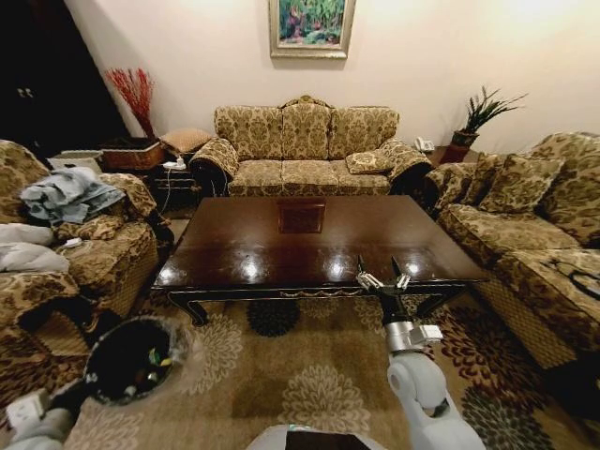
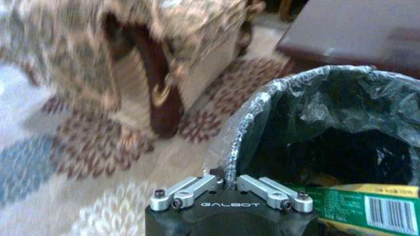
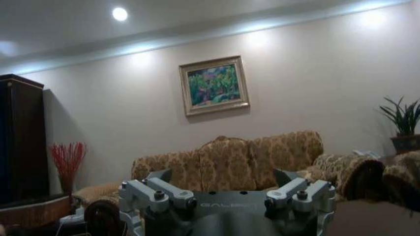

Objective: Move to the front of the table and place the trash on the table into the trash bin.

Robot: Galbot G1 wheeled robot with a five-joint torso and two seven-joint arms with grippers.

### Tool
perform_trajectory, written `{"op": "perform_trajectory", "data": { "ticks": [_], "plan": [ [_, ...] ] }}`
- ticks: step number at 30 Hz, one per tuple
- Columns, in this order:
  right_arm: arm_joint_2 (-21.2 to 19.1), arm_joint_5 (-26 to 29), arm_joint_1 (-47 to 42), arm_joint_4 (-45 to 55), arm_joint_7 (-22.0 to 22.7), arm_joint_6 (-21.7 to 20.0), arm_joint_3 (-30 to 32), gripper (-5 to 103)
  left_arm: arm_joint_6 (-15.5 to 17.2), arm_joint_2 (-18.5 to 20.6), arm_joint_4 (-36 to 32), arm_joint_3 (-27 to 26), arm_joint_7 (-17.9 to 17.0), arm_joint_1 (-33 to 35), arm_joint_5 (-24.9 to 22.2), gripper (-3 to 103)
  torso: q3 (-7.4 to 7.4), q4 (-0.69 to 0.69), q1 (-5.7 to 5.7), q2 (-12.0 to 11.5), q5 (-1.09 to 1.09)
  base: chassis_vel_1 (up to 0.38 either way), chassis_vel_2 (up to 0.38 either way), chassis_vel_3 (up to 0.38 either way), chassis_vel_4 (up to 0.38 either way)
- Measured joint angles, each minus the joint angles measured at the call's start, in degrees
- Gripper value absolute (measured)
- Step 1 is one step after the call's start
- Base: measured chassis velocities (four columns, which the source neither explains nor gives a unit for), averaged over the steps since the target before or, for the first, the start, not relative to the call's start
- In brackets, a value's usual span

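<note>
right arm (image 1: 427,389) glossy white rounded shell, silver-grey wrist collar above it, black link up to the right gripper (image 1: 383,279); gripper has black body, silver linkage bars with dark screws, white GALBOT lettering; left gripper (image 2: 231,192) same build, same lettering; white-grey left arm (image 1: 33,422) casing; torso top (image 1: 314,439) white-edged, dark panel

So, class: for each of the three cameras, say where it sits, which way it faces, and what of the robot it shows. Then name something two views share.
Head view: high on the robot, looking forward and down at the table; the right tool, open, at its near edge; left arm low beside the trash bin.
Left wrist view: on the left arm, facing the trash bin; left tool at its rim, green packet beside it.
Right wrist view: on the right arm, facing the far wall; right tool.
Shared: framed painting.
</note>
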Motion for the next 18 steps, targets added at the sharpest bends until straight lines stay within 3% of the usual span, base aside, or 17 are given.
{"op": "perform_trajectory", "data": {
  "ticks": [1, 3, 4, 6, 13, 15, 18],
  "plan": [
    [0.0, 0.0, 0.0, 0.0, 0.0, 0.0, 0.0, 100, 0.0, 0.0, 0.0, 0.0, 0.0, 0.0, 0.0, 0, 0.0, 0.0, 0.0, 0.0, 0.0, 0.0, 0.0, 0.0, 0.0],
    [-0.4, 0.06, -0.59, 0.11, 0.01, 0.27, 0.27, 100, -2.54, 0.08, 8.31, 2.64, -2.88, -3.92, 0.21, 0, 0.01, -0.02, 0.03, -0.01, 0.02, 0.0, 0.0, 0.0, 0.0],
    [-0.4, 0.06, -0.59, 0.11, 0.01, 0.27, 0.27, 100, -2.54, 0.08, 8.31, 2.64, -2.88, -3.92, 0.21, 0, 0.01, -0.02, 0.03, -0.01, 0.02, 0.0, 0.0, 0.0, 0.0],
    [-0.7, 0.2, -0.95, 0.24, 0.09, 0.29, 0.72, 100, -4.35, 0.08, 14.6, 3.89, -3.45, -6.78, 0.05, 0, 0.01, -0.01, 0.03, 0.0, -0.01, 0.0, 0.0, 0.0, 0.0],
    [-0.23, -0.06, -1.53, -0.07, 0.56, 0.21, -0.42, 100, -9.16, 0.34, 33.38, 5.23, -2.01, -14.1, -0.71, 0, 0.01, 0.01, 0.02, 0.0, 0.03, 0.0, 0.0, 0.0, 0.0],
    [-0.1, -0.15, -1.66, -0.07, 0.64, 0.17, -0.43, 100, -9.34, 0.39, 35.07, 5.25, -1.76, -14.66, -0.86, 0, 0.01, 0.02, 0.02, 0.0, 0.02, 0.0, 0.0, 0.0, 0.0],
    [-0.03, -0.5, -2.18, -0.07, 1.07, 0.07, -0.22, 100, -11.08, 0.86, 42.94, 5.26, 0.96, -17.55, -1.55, 0, 0.01, 0.0, 0.02, 0.0, 0.02, 0.0, 0.0, 0.0, 0.0]
  ]
}}
